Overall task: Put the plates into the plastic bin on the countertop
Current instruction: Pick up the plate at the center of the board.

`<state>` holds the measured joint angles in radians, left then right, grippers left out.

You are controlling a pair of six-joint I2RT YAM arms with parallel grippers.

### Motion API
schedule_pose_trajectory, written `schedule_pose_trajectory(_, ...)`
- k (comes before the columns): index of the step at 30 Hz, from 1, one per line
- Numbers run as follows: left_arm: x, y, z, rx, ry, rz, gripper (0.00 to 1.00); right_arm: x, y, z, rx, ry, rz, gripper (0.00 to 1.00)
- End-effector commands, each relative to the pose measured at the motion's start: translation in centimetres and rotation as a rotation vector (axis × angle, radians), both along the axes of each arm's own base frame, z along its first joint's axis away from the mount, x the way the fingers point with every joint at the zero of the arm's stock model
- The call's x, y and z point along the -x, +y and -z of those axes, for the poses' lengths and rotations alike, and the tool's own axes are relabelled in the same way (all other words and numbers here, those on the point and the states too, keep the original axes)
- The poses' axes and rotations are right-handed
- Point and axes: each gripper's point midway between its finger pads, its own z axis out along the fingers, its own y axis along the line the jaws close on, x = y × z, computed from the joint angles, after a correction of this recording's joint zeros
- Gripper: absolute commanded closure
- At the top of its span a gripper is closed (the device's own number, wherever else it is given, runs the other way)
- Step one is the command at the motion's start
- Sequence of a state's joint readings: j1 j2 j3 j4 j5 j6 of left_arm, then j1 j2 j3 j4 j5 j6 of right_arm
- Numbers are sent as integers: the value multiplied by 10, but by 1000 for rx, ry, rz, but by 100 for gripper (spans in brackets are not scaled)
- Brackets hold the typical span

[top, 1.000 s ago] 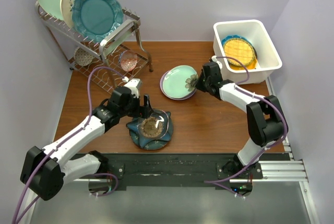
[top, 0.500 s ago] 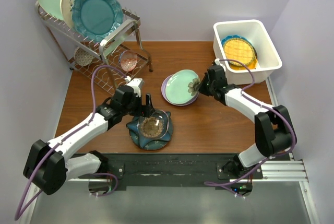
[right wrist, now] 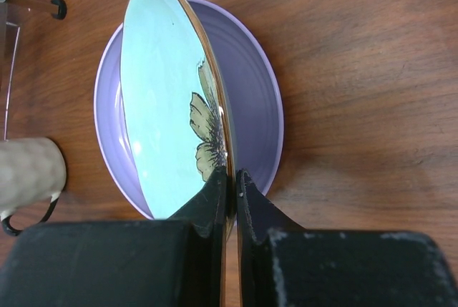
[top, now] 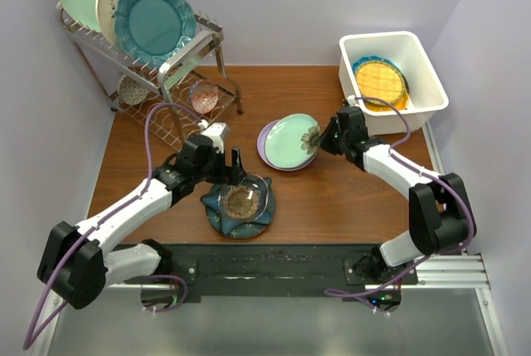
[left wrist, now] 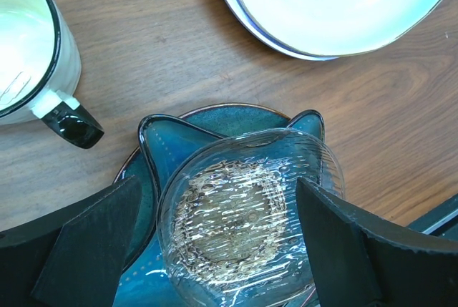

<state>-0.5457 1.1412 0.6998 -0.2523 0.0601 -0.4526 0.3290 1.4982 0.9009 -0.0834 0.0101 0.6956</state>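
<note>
The white rectangular plastic bin point(top: 419, 41) stands at the far right corner of the reddish-brown wooden surface point(top: 332, 198). Inside it lies a yellow lattice plate point(top: 380, 80), and an orange plate edge point(top: 383, 107) shows below it, so at least two plates are already in place.

The pale green round plate with a leaf drawing point(right wrist: 161, 92) is the one now in work. The right fingers point(right wrist: 255, 207) are clenched on its rim at the leaf side. The plate is tilted up on its edge, with its far side low over the lavender round plate point(right wrist: 250, 99), which lies flat on the surface. Whether the two plates touch I cannot tell. This pair is just beside the bin, on its left.

Nearer to the arms, the dark teal star-shaped plate point(left wrist: 154, 157) lies on a round teal plate, with a clear ribbed glass dish point(left wrist: 243, 214) on top of it. The left fingers point(left wrist: 89, 246) are spread wide on both sides of this dish and grasp nothing.

In my judgement the task is somewhere in the middle: the green plate must go over the bin rim, and the lavender and teal plates are not yet moved.
</note>
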Motion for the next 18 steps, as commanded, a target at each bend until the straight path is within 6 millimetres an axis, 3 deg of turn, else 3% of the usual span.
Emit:
schedule_pose_trajectory(1,-12,-1,-31,23,-93,-17,7,-19,4,-57,-87,-161,1,100)
schedule_pose_trajectory(18,-15,12,-37,-39,-105,-55,7,-30,7,-130,-199,-286,-25,100)
